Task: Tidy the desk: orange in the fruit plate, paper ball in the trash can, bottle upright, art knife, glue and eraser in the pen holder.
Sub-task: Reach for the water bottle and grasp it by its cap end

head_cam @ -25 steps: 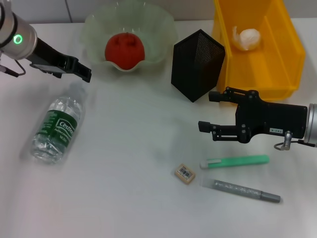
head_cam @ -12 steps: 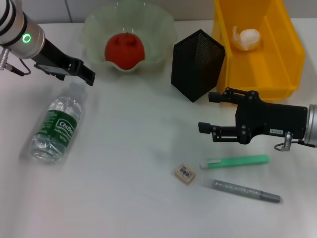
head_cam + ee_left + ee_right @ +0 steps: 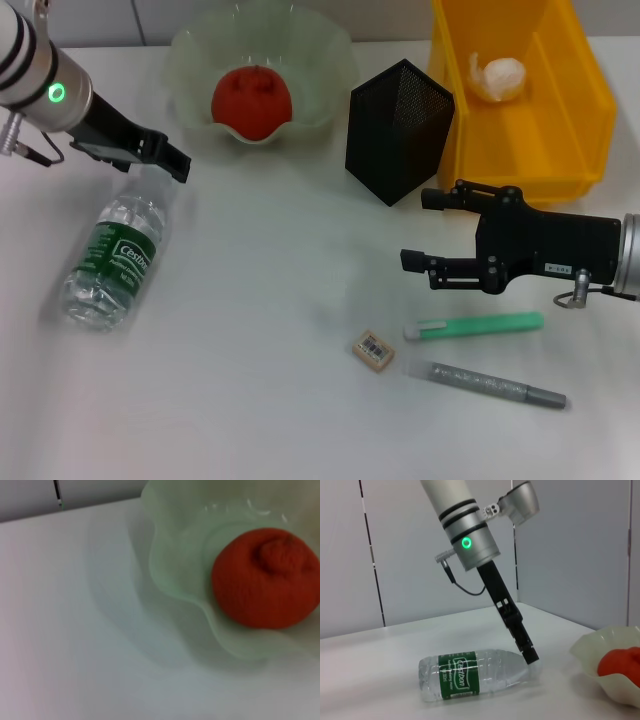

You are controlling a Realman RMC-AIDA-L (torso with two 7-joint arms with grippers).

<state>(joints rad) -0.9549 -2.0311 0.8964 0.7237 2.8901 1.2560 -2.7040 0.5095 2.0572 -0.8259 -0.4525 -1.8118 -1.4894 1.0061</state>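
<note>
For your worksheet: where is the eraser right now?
In the head view, the eraser lies on the table's right side, just left of the green art knife.

Yellow trash can (image 3: 575,150) — white paper ball.

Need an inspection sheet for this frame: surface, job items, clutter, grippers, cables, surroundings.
Surface: white table.
Job's things: orange in fruit plate; paper ball in trash can; bottle lying down; eraser, green art knife and grey glue lying outside pen holder.
Clutter: nothing seen.
Grippers: left gripper at the bottle's cap end; right gripper open above table.
Cables: thin black cable at the left wrist.
Surroundings: grey wall panels.
</note>
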